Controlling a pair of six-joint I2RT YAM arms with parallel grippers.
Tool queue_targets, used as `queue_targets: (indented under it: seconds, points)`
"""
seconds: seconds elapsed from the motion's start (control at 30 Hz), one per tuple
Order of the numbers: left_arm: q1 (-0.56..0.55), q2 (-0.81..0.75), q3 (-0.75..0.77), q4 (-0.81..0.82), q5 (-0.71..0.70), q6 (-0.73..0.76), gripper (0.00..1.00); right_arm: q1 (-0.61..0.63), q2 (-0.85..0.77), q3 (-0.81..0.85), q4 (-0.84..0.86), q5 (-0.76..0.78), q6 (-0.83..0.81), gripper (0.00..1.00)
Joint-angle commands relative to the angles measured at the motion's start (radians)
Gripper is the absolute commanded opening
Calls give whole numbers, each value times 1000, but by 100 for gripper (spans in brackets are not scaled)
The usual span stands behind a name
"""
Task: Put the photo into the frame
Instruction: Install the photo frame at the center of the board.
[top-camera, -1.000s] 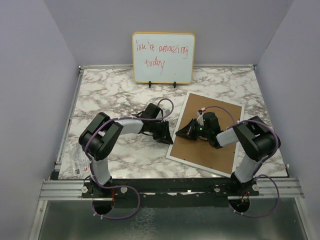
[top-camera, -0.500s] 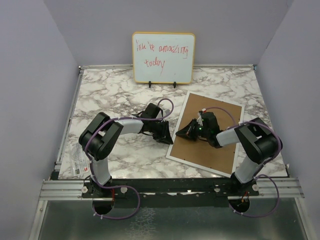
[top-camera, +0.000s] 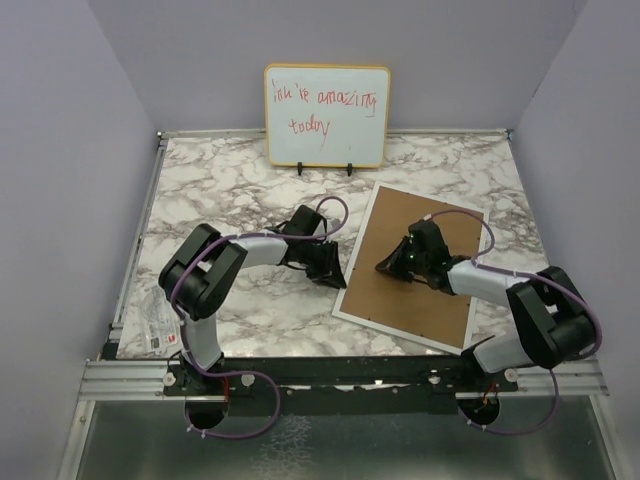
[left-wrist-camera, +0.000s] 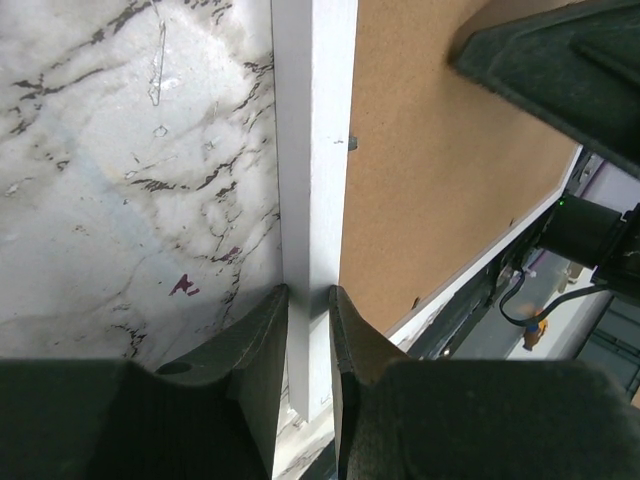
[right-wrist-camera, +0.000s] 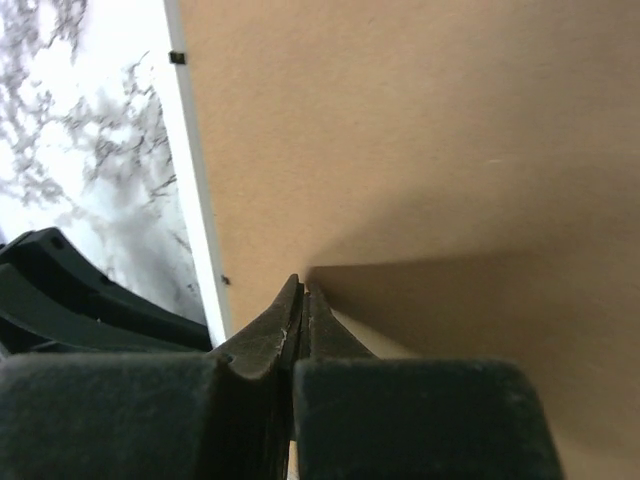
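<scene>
The frame (top-camera: 399, 333) lies face down at the table's right, its thin white rim around the brown backing board (top-camera: 425, 300). My left gripper (top-camera: 335, 275) is shut on the rim's left edge; in the left wrist view the white rim (left-wrist-camera: 313, 150) runs between its jaws (left-wrist-camera: 308, 295). My right gripper (top-camera: 386, 266) is over the board's left part. In the right wrist view its jaws (right-wrist-camera: 303, 290) are pressed together on nothing, just over the backing board (right-wrist-camera: 400, 130). The photo is not in view.
A wood-edged whiteboard (top-camera: 327, 115) with red handwriting stands at the back. A crumpled clear wrapper (top-camera: 155, 322) lies at the table's near left edge. Grey walls close in both sides. The left gripper's fingers (right-wrist-camera: 60, 290) show beside the rim in the right wrist view.
My right arm's elbow has swung out to the right and its gripper has shifted right across the backing board. The left gripper and the frame have stayed put.
</scene>
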Motion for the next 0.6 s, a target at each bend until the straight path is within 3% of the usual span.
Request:
queue_targets:
  seconds: [0.0,0.1,0.23,0.37,0.57]
  points:
    - [12,76,-4,-135,-215,85,26,-10,-61,83,-226,110,-116,1]
    - [20,71,61,-136,-195,88,33,-22,-27,176,-194,25,-138,2]
    - [30,94,176,-136,-177,84,52,-45,79,292,-105,-79,-136,6]
    - [32,158,269,-138,-165,68,54,-57,182,382,-67,-159,-129,12]
    - [32,237,348,-173,-172,79,52,-78,283,417,16,-229,-80,8]
